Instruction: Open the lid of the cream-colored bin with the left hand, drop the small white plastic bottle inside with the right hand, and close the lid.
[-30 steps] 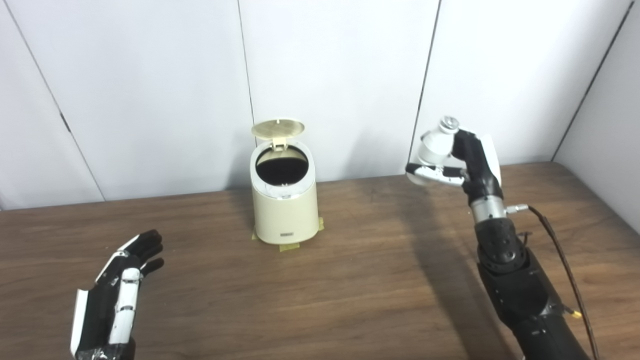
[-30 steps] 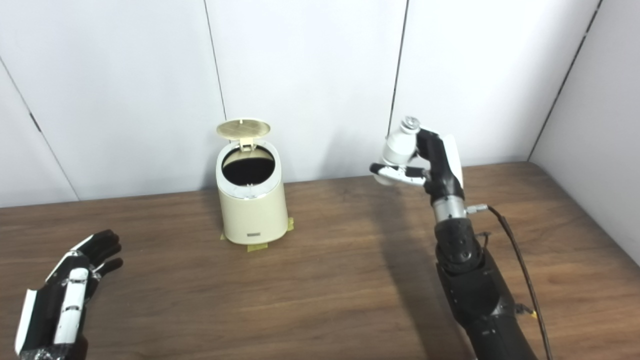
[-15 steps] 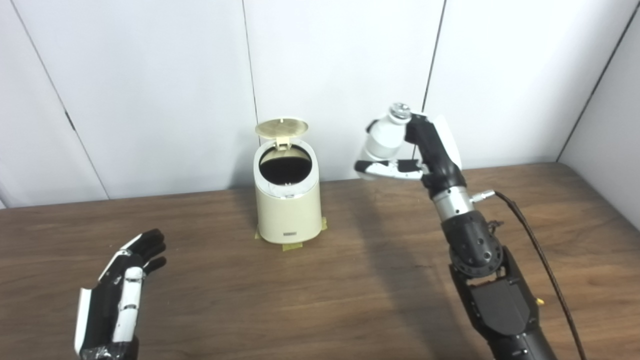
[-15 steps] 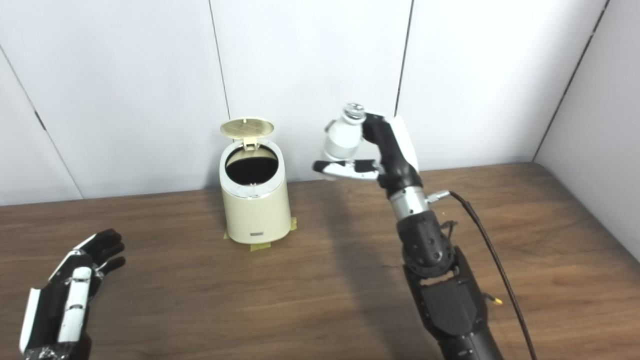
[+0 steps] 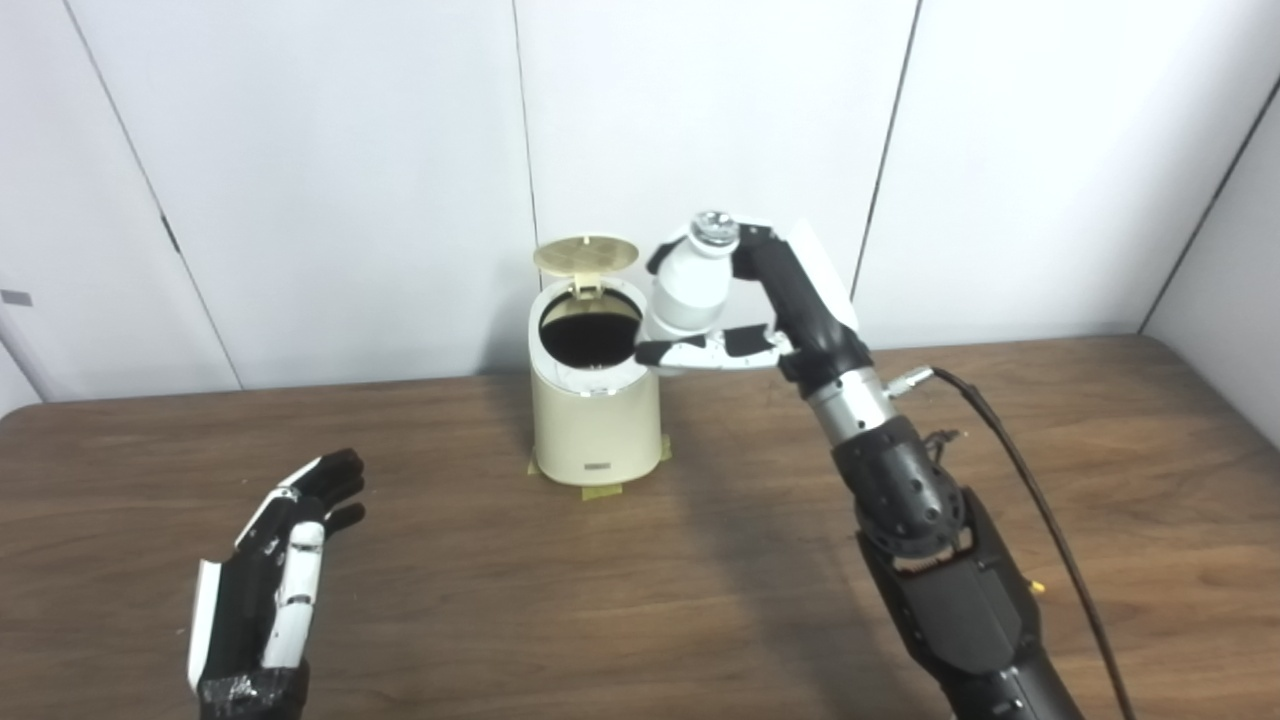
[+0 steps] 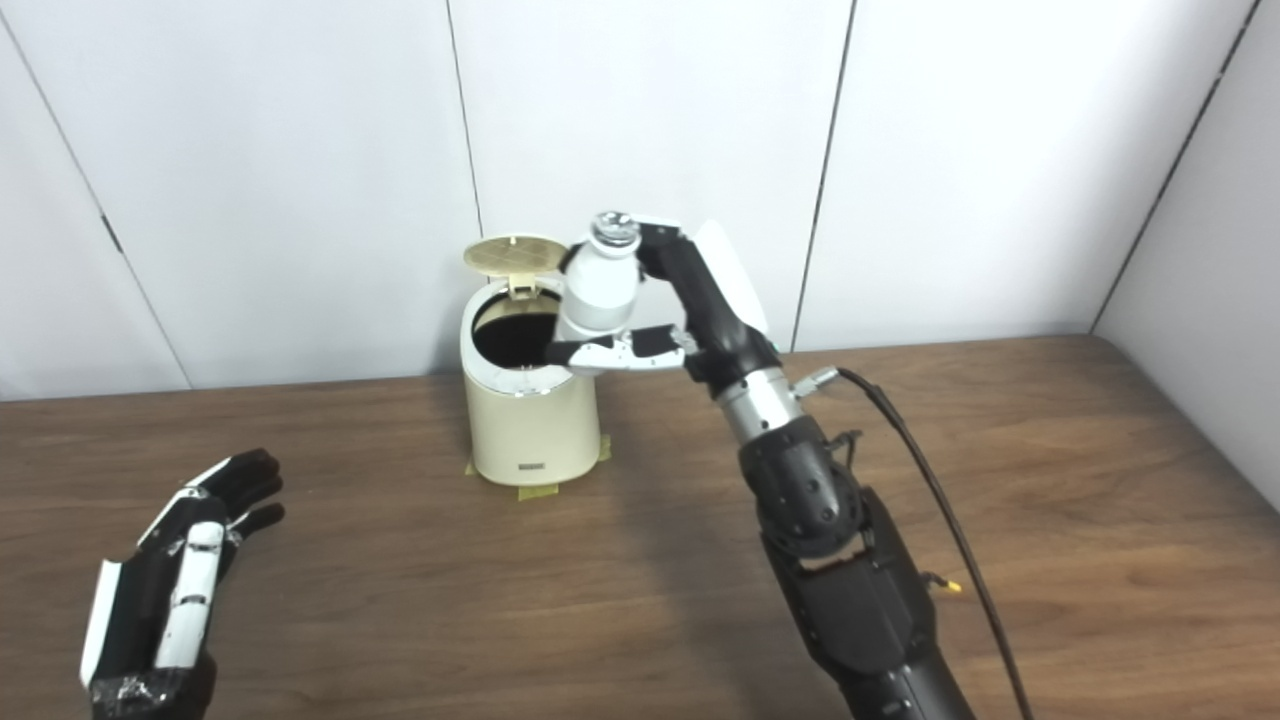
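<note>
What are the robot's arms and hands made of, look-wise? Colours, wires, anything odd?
Each robot hand, left and right, is black with white panels along the fingers and the back. The right forearm is a bulky black shell with a perforated rounded joint, topped by a silver metal wrist ring. A dark cable plugs in at that wrist and trails down beside the arm.

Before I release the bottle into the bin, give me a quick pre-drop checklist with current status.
1. Lid of the cream-colored bin open, standing upright behind the opening: ok.
2. Small white plastic bottle held in the right robot hand: ok.
3. Bottle directly over the opening: not ok; it sits above the bin's right rim, not the centre.
4. Bottle raised above the rim: ok.
5. Left robot hand open and away from the bin, near the table's front: ok.
6. Bin interior free of obstruction: cannot tell; it looks dark.
</note>
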Tool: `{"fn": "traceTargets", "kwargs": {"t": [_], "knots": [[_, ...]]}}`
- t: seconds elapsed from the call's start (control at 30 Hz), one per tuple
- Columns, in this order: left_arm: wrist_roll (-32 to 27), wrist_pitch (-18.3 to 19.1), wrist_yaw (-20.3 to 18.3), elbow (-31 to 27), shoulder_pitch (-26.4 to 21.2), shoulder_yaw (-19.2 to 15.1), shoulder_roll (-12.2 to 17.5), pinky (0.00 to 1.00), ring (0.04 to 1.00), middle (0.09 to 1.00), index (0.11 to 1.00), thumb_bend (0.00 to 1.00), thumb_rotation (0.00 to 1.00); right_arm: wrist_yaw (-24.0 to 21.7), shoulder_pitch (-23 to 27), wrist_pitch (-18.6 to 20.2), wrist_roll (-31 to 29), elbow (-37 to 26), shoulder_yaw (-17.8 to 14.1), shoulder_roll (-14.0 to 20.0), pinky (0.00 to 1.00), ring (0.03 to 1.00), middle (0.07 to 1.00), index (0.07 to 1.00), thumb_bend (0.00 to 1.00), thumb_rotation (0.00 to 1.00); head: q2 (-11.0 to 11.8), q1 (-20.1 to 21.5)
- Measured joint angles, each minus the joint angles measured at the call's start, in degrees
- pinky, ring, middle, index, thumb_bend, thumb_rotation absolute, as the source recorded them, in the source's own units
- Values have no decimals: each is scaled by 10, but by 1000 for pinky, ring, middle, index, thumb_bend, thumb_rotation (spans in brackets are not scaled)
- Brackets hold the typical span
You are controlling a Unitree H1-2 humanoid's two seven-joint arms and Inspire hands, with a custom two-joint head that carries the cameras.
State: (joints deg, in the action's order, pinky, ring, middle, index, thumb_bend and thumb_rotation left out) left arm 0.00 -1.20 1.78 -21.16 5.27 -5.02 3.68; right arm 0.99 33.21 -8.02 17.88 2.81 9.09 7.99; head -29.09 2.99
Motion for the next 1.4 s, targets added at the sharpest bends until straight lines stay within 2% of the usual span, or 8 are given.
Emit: {"fn": "traceTargets", "kwargs": {"t": [0.27,0.47,0.57,0.67,0.83,0.93,1.23,1.4], "knots": [[6,-2,3,2,0,6,-1,775,815,801,787,258,711,1,29,-100,10,87,11,-10,277,392,495,518,514,0,2,-10],[8,-2,5,2,0,8,-2,768,805,794,781,265,695,20,68,-156,32,166,26,-10,343,421,488,501,518,0,4,-15],[11,-3,7,2,0,10,-2,761,804,792,777,258,699,39,88,-167,33,194,64,2,363,427,489,496,519,0,5,-18],[11,-7,7,2,0,12,-3,759,805,795,779,259,700,85,112,-172,43,228,122,22,382,436,489,487,519,0,5,-21],[15,-22,7,3,1,16,-3,764,808,799,780,257,712,212,149,-175,63,286,229,54,393,444,491,477,519,0,7,-29],[21,-23,8,3,1,17,-4,753,804,796,777,259,694,269,170,-175,65,318,280,62,400,450,492,472,520,0,8,-30],[23,-23,9,3,1,18,-5,753,799,796,777,259,694,371,208,-176,66,377,368,65,399,453,494,467,520,0,7,-36],[23,-23,10,3,2,19,-6,756,795,795,775,261,686,421,228,-176,91,401,406,72,387,444,494,473,519,0,8,-38]]}}
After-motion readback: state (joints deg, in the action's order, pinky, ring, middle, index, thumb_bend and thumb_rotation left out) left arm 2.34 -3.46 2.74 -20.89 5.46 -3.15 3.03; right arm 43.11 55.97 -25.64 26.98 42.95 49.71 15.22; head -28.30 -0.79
